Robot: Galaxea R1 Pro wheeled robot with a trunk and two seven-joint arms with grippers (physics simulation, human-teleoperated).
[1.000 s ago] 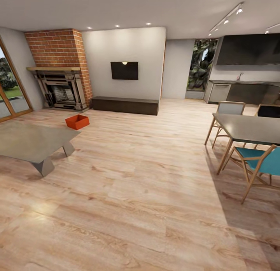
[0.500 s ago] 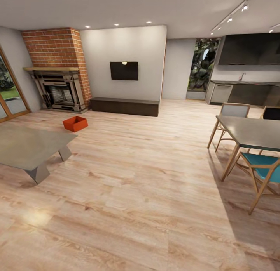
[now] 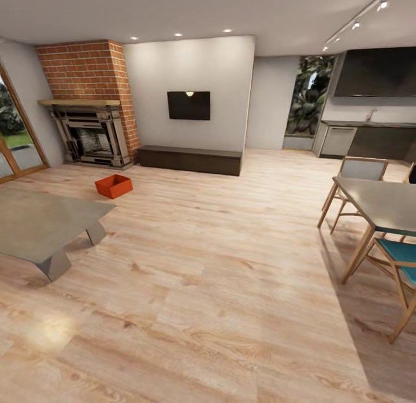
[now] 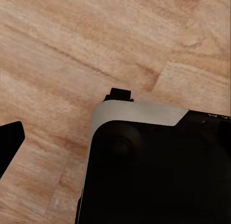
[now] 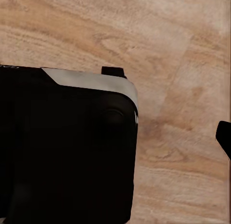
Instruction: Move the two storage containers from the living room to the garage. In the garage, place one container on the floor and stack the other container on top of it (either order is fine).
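Jaws on both our arms are hard to read: each wrist camera looks down past a black part of our body at the wood floor (image 4: 72, 50), with just a dark tip at the edge, so we cannot tell if they are spread or pressed together, and we see nothing held. One orange-red box (image 3: 114, 186) sits on the floor near the brick fireplace (image 3: 89, 129), beyond the low grey bench (image 3: 34, 221). We think almost all the job is left.

Head forward; wrists over plank floor (image 4: 72, 50)
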